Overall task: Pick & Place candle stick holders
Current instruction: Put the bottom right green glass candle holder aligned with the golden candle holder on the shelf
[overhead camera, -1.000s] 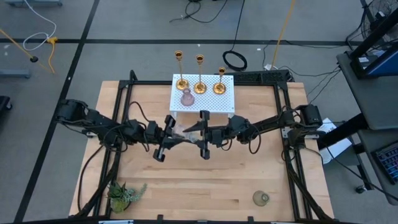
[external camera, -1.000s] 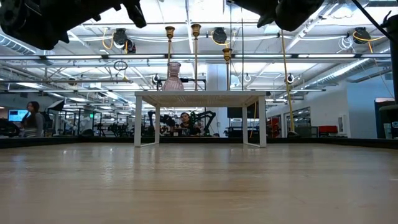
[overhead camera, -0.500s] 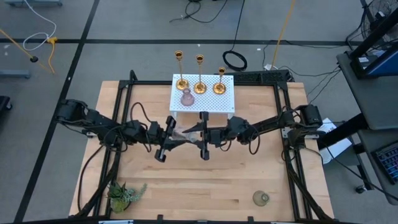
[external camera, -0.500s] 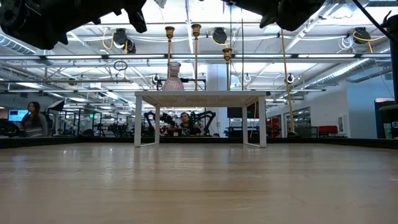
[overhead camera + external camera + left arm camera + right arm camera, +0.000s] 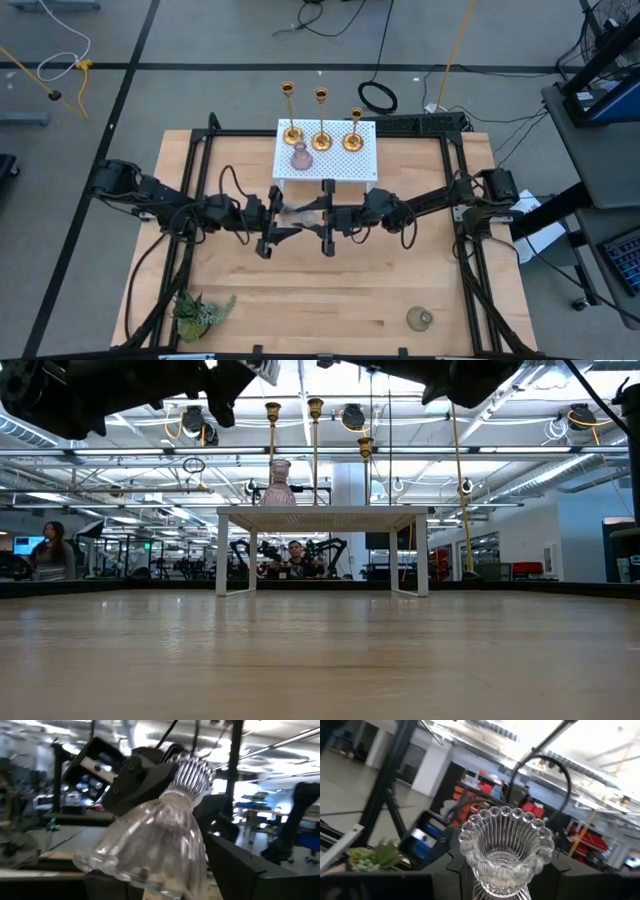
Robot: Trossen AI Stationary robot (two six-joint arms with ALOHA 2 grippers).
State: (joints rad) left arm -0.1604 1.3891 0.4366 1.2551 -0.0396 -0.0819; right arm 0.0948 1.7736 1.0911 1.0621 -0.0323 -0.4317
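A clear glass holder [image 5: 300, 211] hangs above the table's middle between my two grippers. My right gripper [image 5: 326, 222] is shut on it. My left gripper [image 5: 271, 226] is open, with its fingers [image 5: 235, 870] on either side of the holder's wide base [image 5: 135, 855]; whether they still touch it I cannot tell. Three gold candlesticks [image 5: 322, 135] and a pink glass holder [image 5: 301, 157] stand on the white rack [image 5: 340, 165]. A green glass holder [image 5: 420, 319] stands on the table near its front right corner. My right gripper pinches the clear holder between its two fingers at the narrow neck [image 5: 499, 889], just under the ribbed, scalloped cup [image 5: 190, 775]. It comes roughly level from the table's right. The holder is lifted clear and tilted, with its cup toward my right arm and its base toward my left gripper.
The white perforated rack stands on legs [image 5: 320, 515] at the table's far middle. A green plant sprig [image 5: 200, 312] lies at the front left. Bare wood lies open between the arms and the near edge.
My left gripper has opened around the clear holder's base and let go of it. The holder stays where it was, in my right gripper.
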